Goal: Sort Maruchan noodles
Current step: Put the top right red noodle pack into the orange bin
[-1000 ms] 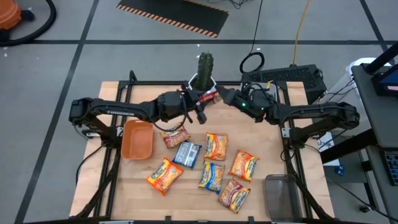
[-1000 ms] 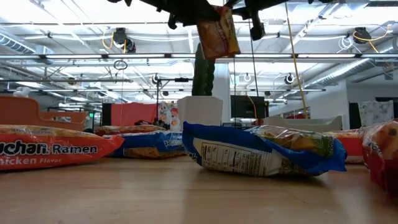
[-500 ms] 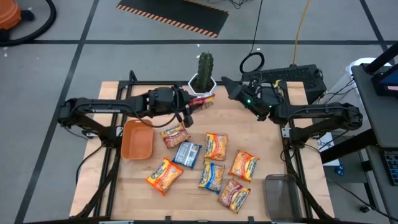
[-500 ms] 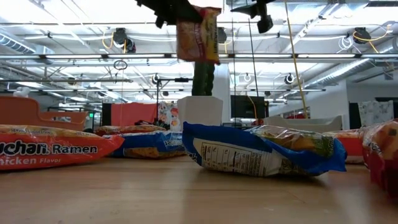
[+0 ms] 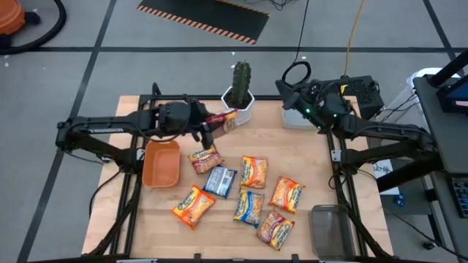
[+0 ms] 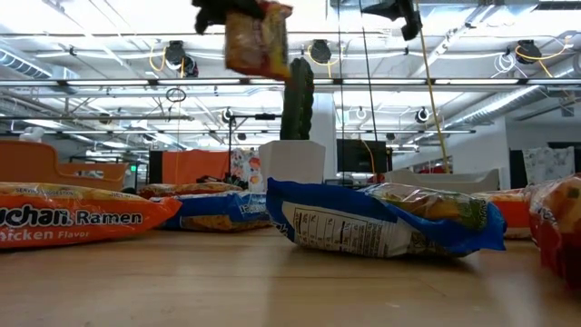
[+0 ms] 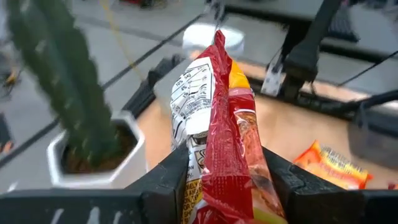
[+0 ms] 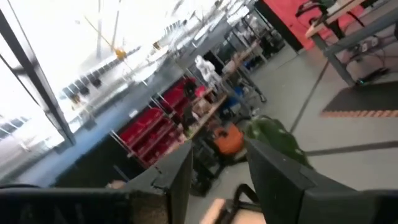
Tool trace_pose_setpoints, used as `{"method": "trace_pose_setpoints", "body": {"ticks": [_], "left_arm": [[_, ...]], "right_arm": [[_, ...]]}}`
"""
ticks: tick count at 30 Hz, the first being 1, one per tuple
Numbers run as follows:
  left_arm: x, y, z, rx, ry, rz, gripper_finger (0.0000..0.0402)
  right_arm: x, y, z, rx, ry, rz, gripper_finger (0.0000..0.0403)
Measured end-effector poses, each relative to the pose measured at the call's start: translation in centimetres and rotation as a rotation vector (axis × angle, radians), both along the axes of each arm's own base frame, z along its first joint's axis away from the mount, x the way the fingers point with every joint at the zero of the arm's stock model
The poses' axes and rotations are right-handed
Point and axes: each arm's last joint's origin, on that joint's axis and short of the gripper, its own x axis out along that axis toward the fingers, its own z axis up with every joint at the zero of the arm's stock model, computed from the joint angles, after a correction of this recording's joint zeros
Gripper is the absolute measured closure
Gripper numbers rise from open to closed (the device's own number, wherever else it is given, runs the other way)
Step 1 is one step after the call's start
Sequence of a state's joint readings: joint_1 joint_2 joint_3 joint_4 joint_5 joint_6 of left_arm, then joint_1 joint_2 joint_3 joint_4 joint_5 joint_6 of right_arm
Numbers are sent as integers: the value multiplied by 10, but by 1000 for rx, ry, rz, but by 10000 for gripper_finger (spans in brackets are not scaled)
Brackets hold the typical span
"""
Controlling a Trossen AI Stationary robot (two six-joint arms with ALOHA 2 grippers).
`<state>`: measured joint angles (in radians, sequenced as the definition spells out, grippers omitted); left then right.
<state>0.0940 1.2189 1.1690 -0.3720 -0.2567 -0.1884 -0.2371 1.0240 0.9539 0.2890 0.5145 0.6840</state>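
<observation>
Left gripper carried red packet leftward, "Ramen Chicken Flavor" packet resting.

cactus beside left hand

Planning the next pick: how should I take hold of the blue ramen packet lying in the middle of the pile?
Judging from the high view, come straight down on the blue ramen packet and pinch across its narrow width at the middle. It lies flat and tilted on the table, the red-orange packet touches its upper corner, and its long sides look the freest.
</observation>
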Motion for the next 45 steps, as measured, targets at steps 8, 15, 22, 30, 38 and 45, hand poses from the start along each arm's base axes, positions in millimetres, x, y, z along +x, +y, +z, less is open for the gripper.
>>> {"method": "trace_pose_setpoints", "body": {"ticks": [8,15,22,30,38,45], "left_arm": [[-43,-9,2,-145,115,60,275],[-87,-16,4,-258,229,24,275],[-136,-21,6,-306,311,4,275],[-174,-21,-21,-341,325,112,275],[-179,-24,-68,-436,354,92,275],[-171,-24,-106,-442,448,61,275]], "right_arm": [[-6,-15,-17,49,195,180,257],[-6,-17,-22,33,252,353,257],[-8,-21,-30,56,339,334,257],[-5,-14,-30,220,231,353,257],[1,5,-30,294,175,321,257],[6,26,-29,324,125,298,257]]}}
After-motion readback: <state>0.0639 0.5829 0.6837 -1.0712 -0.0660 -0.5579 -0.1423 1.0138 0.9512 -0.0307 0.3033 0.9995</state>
